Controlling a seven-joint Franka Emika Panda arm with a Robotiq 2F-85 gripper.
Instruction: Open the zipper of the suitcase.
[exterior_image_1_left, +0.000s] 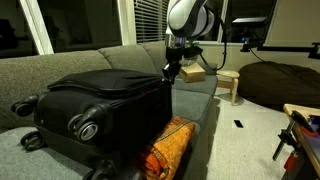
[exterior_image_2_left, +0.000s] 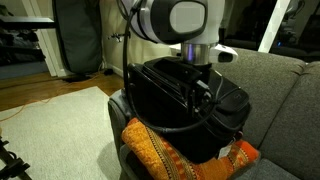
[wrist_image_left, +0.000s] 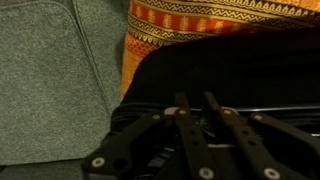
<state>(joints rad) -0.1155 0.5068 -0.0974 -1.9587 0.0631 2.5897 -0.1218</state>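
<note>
The black suitcase (exterior_image_1_left: 105, 100) lies on the grey sofa with its wheels toward the camera; it also shows in the other exterior view (exterior_image_2_left: 185, 95) and as dark fabric in the wrist view (wrist_image_left: 230, 75). My gripper (exterior_image_1_left: 172, 68) (exterior_image_2_left: 197, 85) is down on the suitcase's top edge seam at the end away from the wheels. In the wrist view its fingers (wrist_image_left: 195, 102) are drawn close together over the zipper track (wrist_image_left: 150, 125), with only a narrow dark gap between them. The pull tab is too dark to make out clearly.
An orange patterned blanket lies folded partly under the suitcase. The grey sofa seat (wrist_image_left: 50, 80) lies beside it. A small wooden stool (exterior_image_1_left: 230, 85) and a dark beanbag (exterior_image_1_left: 275, 85) stand beyond the sofa.
</note>
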